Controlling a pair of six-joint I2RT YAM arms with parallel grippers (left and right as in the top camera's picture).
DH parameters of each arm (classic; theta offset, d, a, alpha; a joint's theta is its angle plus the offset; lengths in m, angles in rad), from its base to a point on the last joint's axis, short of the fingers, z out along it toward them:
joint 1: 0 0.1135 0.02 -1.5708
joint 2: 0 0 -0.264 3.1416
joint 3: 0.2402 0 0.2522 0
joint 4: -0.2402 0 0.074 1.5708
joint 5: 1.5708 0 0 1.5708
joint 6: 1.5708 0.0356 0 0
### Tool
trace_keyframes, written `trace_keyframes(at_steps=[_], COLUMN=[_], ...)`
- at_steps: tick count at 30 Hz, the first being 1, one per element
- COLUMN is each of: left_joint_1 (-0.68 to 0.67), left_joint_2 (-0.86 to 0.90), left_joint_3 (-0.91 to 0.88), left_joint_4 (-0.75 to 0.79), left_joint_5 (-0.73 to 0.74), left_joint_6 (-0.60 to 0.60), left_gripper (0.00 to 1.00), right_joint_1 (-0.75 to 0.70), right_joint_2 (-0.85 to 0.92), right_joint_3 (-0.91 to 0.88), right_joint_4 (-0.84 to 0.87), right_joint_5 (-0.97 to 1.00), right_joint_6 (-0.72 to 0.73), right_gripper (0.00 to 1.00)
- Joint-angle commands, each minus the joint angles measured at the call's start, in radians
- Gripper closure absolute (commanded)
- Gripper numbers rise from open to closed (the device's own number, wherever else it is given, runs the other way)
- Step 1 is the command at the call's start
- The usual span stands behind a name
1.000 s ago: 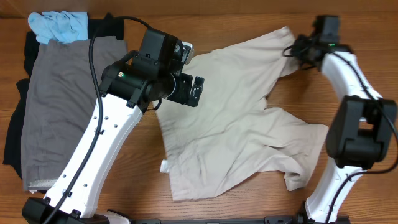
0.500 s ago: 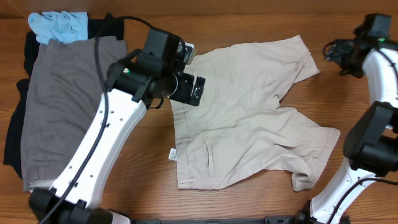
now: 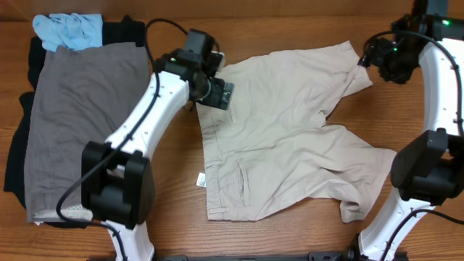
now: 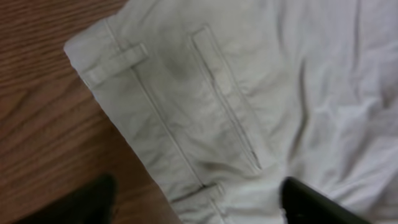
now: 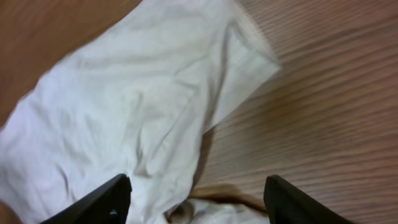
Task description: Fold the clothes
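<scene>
Left end effector (image 4: 198, 202) gapes empty over the trousers (image 3: 290, 138) at the waistband (image 4: 137, 118), right end effector (image 5: 198, 198) likewise above a leg hem (image 5: 255, 59); each should pinch its corner squarely first.

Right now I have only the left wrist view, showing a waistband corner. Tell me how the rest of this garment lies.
Observer: The cream trousers lie spread on the table, waistband toward your left arm, both legs running toward the right arm.
Operator: Report the right hand.
Observer: The right hand hovers open by the far leg's hem, holding nothing.
Operator: Say what lies beyond my arm's left side.
Observer: A grey garment lies flat over black fabric, with a light-blue piece at its far end.
</scene>
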Motion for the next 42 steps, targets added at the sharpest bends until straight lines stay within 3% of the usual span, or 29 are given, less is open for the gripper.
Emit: trace_keyframes(at_steps=[1,4,9,22,30,35,39,42], left_joint_1=[0.053,0.060,0.058,0.086,0.147,0.203,0.251,0.274], left_joint_2=[0.094,0.144,0.206,0.320,0.377,0.383,0.383,0.382], left_joint_3=[0.004,0.004,0.004,0.004,0.004,0.006,0.085,0.239], left_joint_4=[0.042,0.074,0.113,0.287,0.619,0.779,0.739,0.557], left_joint_5=[0.114,0.145,0.146,-0.049,-0.044,-0.046,-0.038,0.006], left_joint_6=[0.144,0.170,0.173,0.127,0.095,0.093,0.093,0.093], left_gripper=[0.35,0.50,0.96,0.96,0.96,0.96,0.95,0.94], right_joint_1=[0.016,0.019,0.019,0.019,0.041,0.044,0.044,0.044], right_joint_2=[-0.027,-0.027,-0.027,-0.027,-0.027,-0.027,-0.027,-0.031], right_joint_3=[0.023,0.023,0.023,0.023,0.015,0.015,0.015,0.018], right_joint_4=[0.002,0.003,0.002,-0.023,-0.085,-0.118,-0.123,-0.125], right_joint_5=[0.003,0.002,0.003,0.004,0.035,0.037,0.036,0.024], right_joint_6=[0.007,0.029,0.029,0.028,0.029,0.029,0.036,0.036], right_gripper=[0.60,0.73,0.75,0.76,0.74,0.66,0.59,0.57])
